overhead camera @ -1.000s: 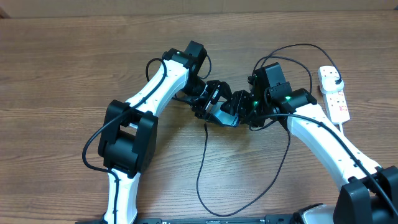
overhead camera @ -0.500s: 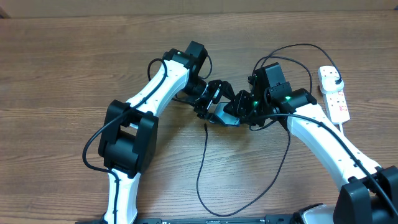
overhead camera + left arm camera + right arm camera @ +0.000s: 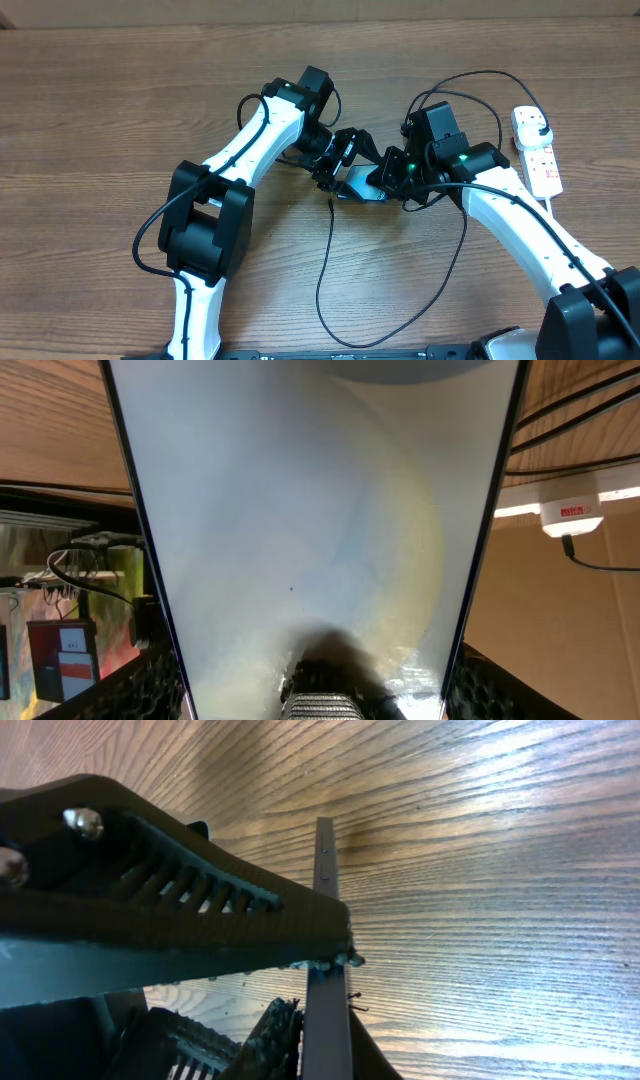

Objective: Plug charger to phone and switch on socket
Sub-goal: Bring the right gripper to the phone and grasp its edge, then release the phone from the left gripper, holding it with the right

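Observation:
The phone hangs just above the table between both grippers. Its pale blue-white screen fills the left wrist view, and my left gripper is shut across its width, a dark finger at each side. In the right wrist view the phone shows edge-on as a thin dark strip, with my right gripper shut on it. The charger loops over the table from below the phone; its tip is hidden. The black plug sits in the socket at the right.
The left gripper's ribbed finger lies close across the right wrist view. The charger's slack loops near the table's front edge. Arm cables arc behind the right arm. Bare wooden table stretches to the left.
My right gripper has shut onto the phone's edge. The left gripper has kept its hold, and the phone has barely shifted.

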You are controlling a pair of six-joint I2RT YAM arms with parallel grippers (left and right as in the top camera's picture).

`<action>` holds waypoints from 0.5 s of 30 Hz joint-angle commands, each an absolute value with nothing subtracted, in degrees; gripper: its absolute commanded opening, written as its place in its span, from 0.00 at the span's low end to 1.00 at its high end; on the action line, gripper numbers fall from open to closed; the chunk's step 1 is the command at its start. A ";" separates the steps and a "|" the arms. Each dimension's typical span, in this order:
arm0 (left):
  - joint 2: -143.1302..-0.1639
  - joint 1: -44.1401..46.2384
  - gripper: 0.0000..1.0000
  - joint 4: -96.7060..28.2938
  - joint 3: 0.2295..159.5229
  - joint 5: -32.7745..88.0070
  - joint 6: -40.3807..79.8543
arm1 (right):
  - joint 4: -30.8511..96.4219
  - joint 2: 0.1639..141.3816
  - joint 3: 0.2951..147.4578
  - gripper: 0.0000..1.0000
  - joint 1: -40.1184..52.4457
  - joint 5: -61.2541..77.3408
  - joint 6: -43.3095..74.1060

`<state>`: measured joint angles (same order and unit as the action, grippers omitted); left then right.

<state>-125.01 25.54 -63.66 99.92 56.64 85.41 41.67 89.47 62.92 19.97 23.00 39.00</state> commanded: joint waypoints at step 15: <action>-125.45 26.28 0.04 -63.57 101.51 56.10 86.35 | 41.50 89.60 64.14 0.04 20.25 23.18 38.81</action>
<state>-125.01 25.54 -63.37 99.92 56.38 85.41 41.82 89.54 62.89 19.94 22.50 40.49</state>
